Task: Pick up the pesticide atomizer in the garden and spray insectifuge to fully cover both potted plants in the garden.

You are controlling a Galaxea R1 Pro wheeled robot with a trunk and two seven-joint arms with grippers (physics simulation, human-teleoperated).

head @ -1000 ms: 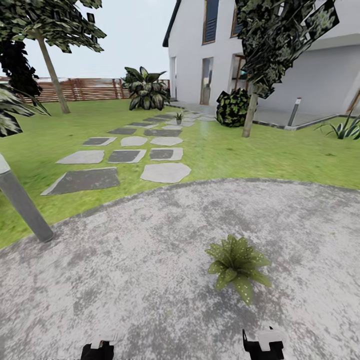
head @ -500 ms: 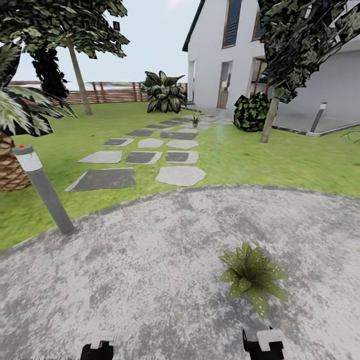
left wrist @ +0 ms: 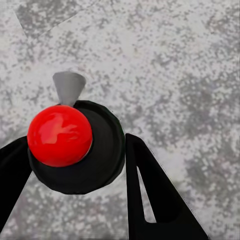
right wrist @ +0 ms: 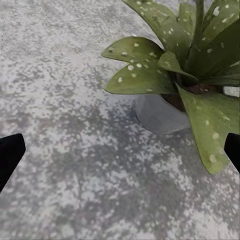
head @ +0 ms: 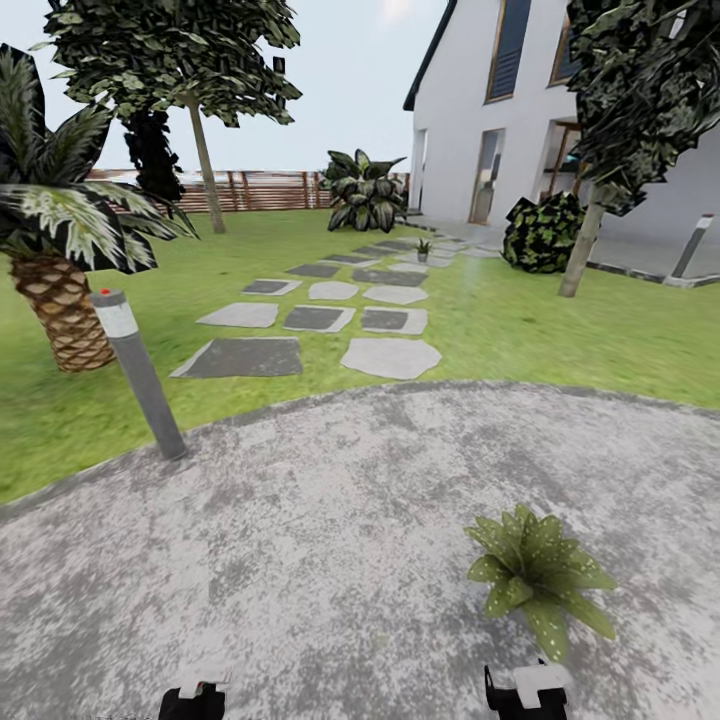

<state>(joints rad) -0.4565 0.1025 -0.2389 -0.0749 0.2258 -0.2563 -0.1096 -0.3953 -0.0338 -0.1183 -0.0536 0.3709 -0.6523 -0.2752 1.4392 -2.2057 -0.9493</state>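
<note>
The left claw (left wrist: 75, 165) pinches the small dark green-black pesticide atomizer with its glossy red tip (left wrist: 60, 136) between two black fingers (left wrist: 155, 195), one on each side of the round body; a grey conical part (left wrist: 69, 86) juts beyond the red tip, over the grey mottled paved circle (left wrist: 165, 65). In the head view the left claw (head: 195, 700) sits low at the frame's lower edge, the arm tucked close to the trunk. The right claw (head: 527, 692) is low on the other side; from its wrist view the two black fingertips (right wrist: 10, 155) stand spread wide at opposite edges, holding nothing.

Just ahead of the right claw, on the paving, stands a low potted plant of broad pointed green leaves (head: 540, 575) in a pale grey pot (right wrist: 160, 116); whitish natural specks (right wrist: 131, 66) dot its leaves. A second small potted plant (head: 424, 247) stands far off among the flat stepping stones (head: 390, 356) on the green lawn (head: 560, 330).

Compared with a second ago, the whole head view has swung leftward: the near plant lies further right and lower, and a grey bollard post (head: 140, 375) and a striped-leaf palm (head: 60, 230) have come further in.
</note>
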